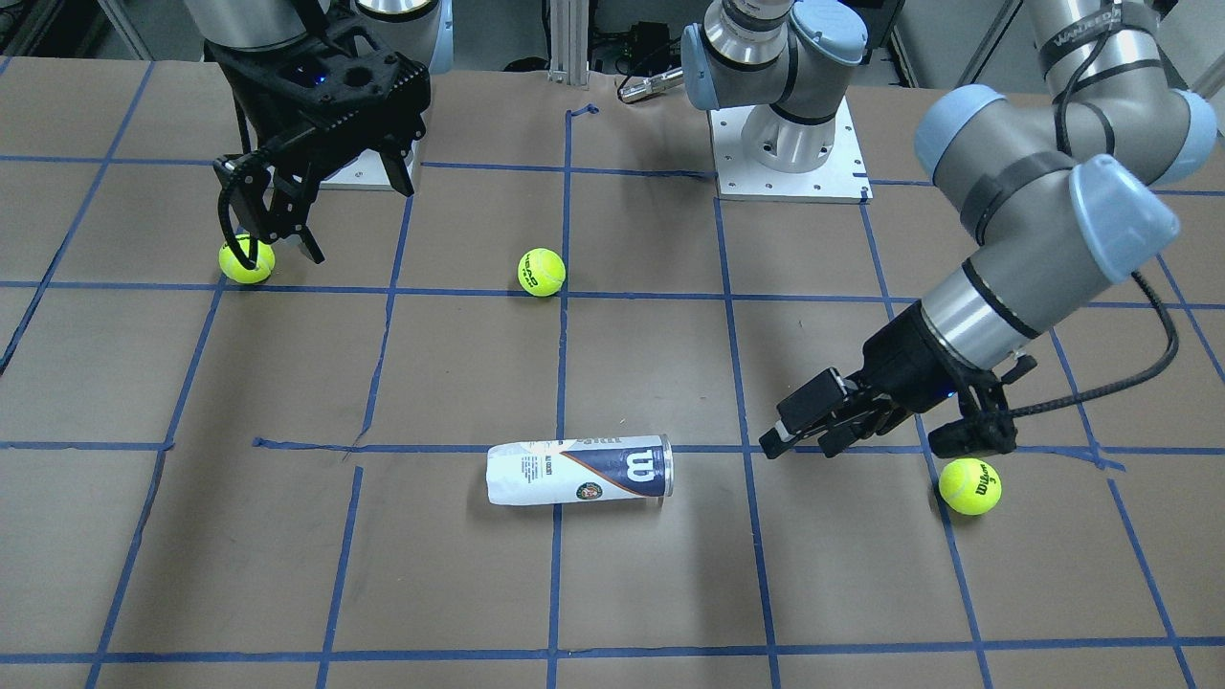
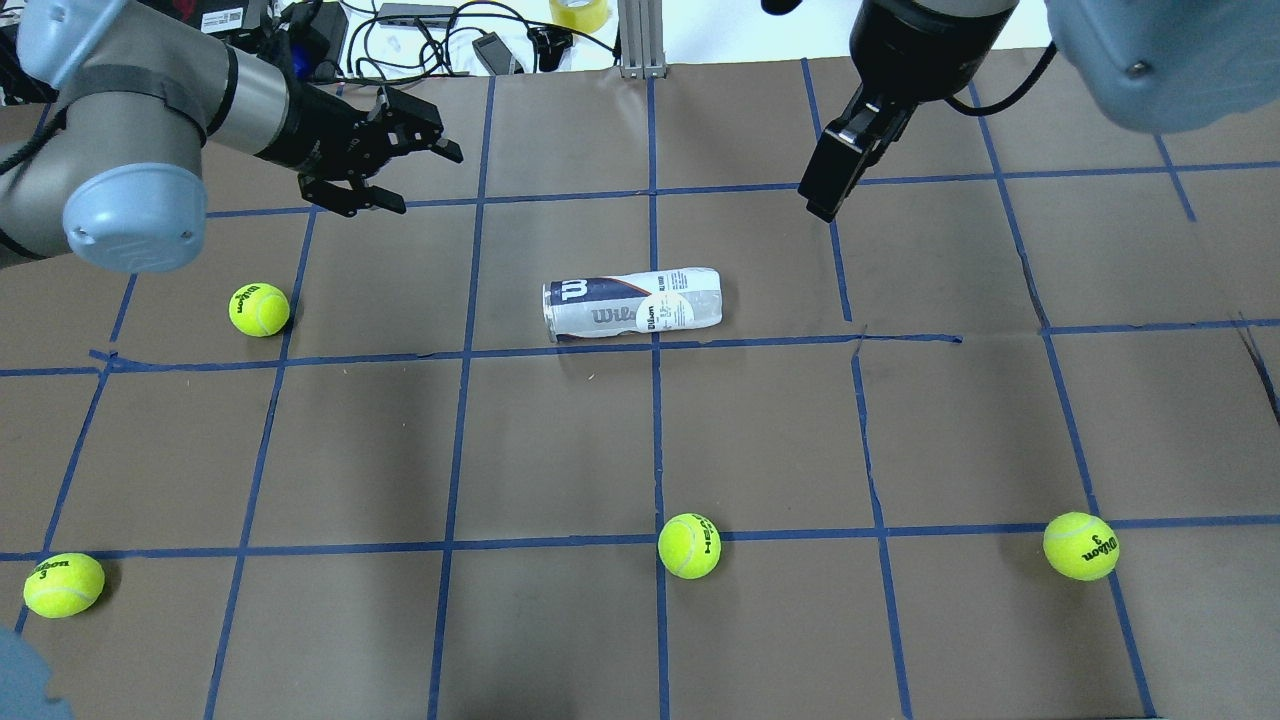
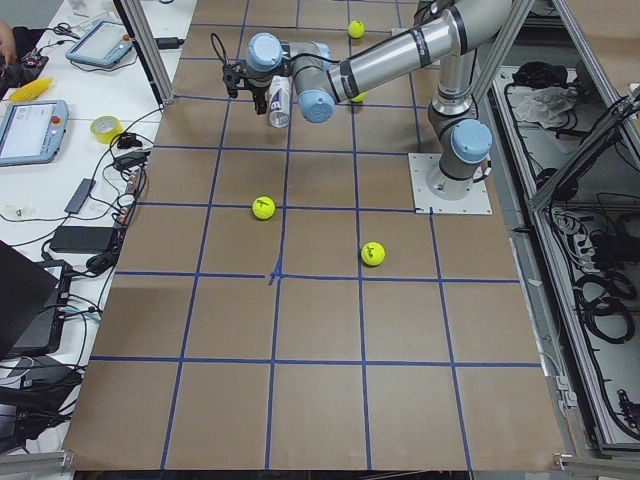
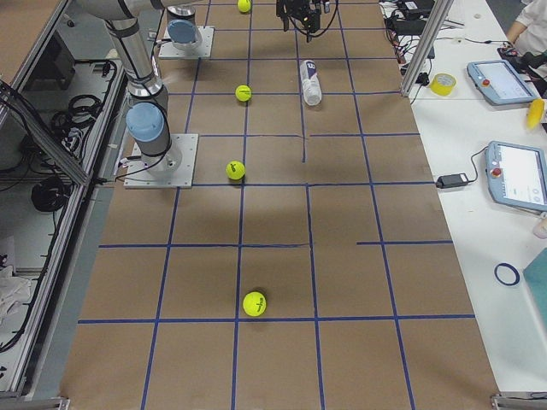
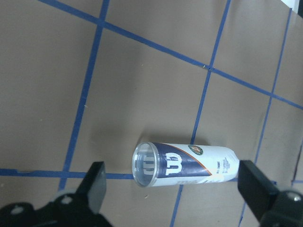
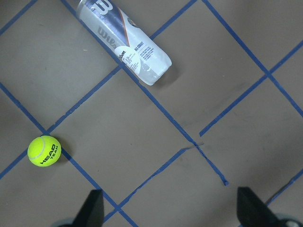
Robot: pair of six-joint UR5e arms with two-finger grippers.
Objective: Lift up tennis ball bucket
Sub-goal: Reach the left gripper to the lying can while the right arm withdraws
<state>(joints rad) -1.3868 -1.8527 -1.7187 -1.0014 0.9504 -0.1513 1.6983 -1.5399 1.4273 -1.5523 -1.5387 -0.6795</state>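
The tennis ball bucket is a clear tube with a white-and-navy Wilson label. It lies on its side near the table's middle. My left gripper is open and empty, in the air to the left of the tube's rimmed end. Its wrist view shows the tube between and beyond the spread fingers. My right gripper hangs above the table beyond the tube's right end. It is open and empty, and its wrist view shows the tube at the top.
Several loose yellow-green tennis balls lie about: one below the left gripper, one in front of the tube, one at the near right, one at the near left. Blue tape lines grid the brown table.
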